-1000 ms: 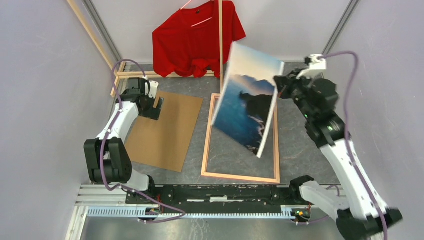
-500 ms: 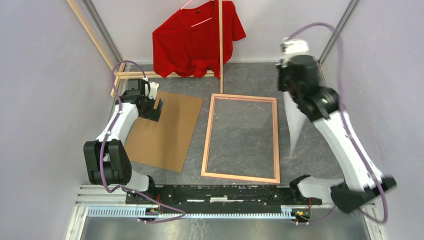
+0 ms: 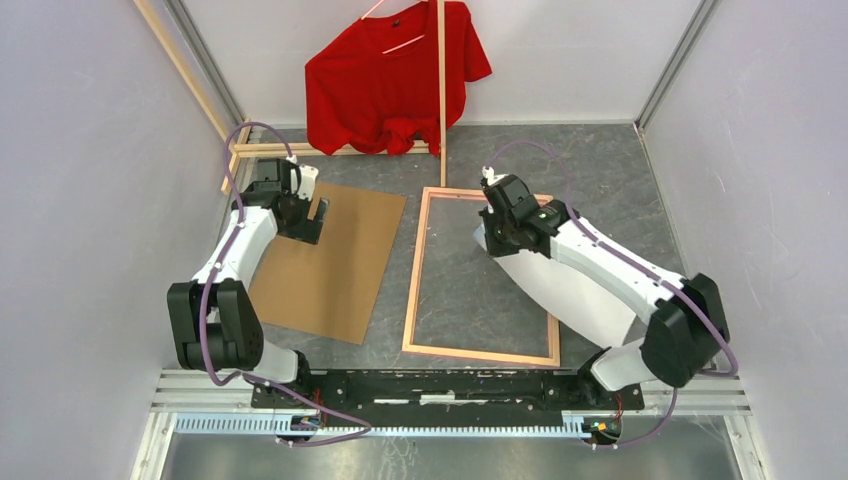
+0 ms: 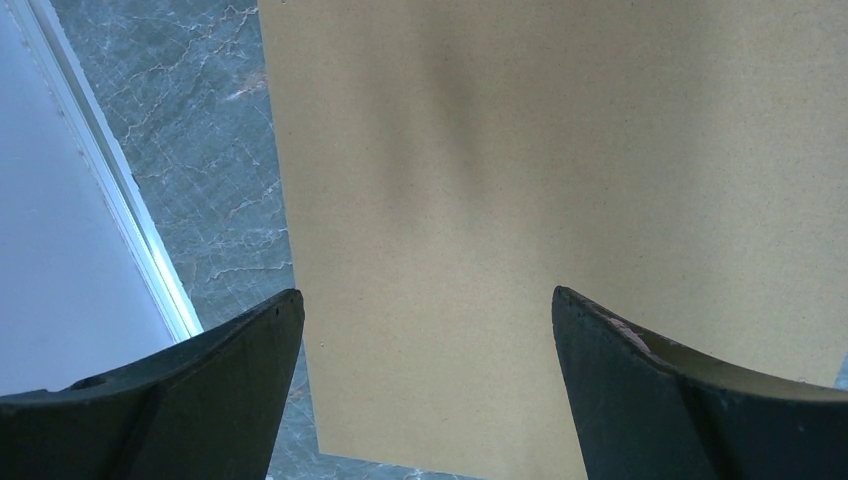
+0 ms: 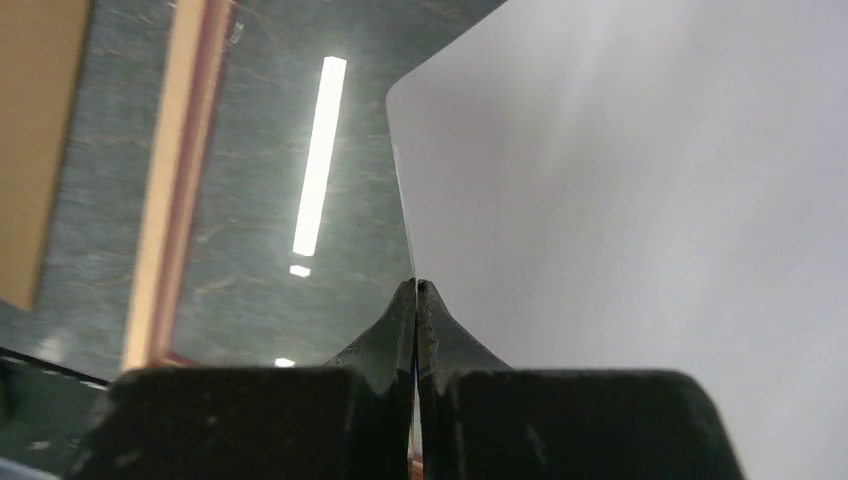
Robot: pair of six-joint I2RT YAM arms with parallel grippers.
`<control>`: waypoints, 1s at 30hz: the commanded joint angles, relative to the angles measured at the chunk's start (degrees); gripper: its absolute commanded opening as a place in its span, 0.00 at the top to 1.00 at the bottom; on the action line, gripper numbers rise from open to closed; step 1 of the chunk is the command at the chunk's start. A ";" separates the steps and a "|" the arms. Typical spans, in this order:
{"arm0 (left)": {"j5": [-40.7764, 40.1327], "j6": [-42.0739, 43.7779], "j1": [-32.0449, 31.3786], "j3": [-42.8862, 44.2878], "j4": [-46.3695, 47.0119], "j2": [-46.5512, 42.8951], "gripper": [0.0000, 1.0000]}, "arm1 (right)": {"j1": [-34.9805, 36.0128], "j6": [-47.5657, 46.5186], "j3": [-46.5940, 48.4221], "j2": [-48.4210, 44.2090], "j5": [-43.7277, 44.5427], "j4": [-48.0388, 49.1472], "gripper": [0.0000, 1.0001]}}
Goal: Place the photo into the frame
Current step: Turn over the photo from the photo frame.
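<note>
The frame (image 3: 413,280), thin, rectangular and pinkish, is lying flat on the grey tabletop (image 3: 600,170) with its long sides running away from the arms, bare tabletop showing through its opening. The photo (image 3: 585,300) is showing only its plain white back. It is sitting askew, one corner reaching over the frame's opening while the sheet is crossing the right rail and spreading out beyond it. The right pincer (image 3: 490,238) is pinching its edge (image 5: 416,290).

One photo (image 3: 568,298), one frame (image 3: 419,270), one brown backing board (image 3: 330,265), one red shirt (image 3: 385,80), one wooden-stick rack (image 3: 441,100), two robot arms, left arm (image 3: 235,250) and right arm (image 3: 610,268), two hands, left hand (image 4: 428,305) and right hand (image 5: 416,286), one grey worktop (image 3: 600,170)
</note>
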 commanded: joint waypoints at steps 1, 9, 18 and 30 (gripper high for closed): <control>0.92 0.31 -0.55 -0.36 1.01 -1.99 0.00 | -0.07 14.83 2.01 5.70 -12.42 9.57 1.00; -0.13 0.88 -0.76 -1.95 1.89 -2.86 0.00 | 0.26 32.65 5.94 10.99 -10.59 14.79 1.00; 2.77 0.54 -0.82 -1.29 0.08 -3.45 0.00 | 2.64 51.96 3.98 9.90 8.84 20.79 1.00; 13.37 -3.29 -6.74 1.00 -5.70 -6.97 0.00 | 3.76 61.94 1.56 9.17 25.37 20.90 1.00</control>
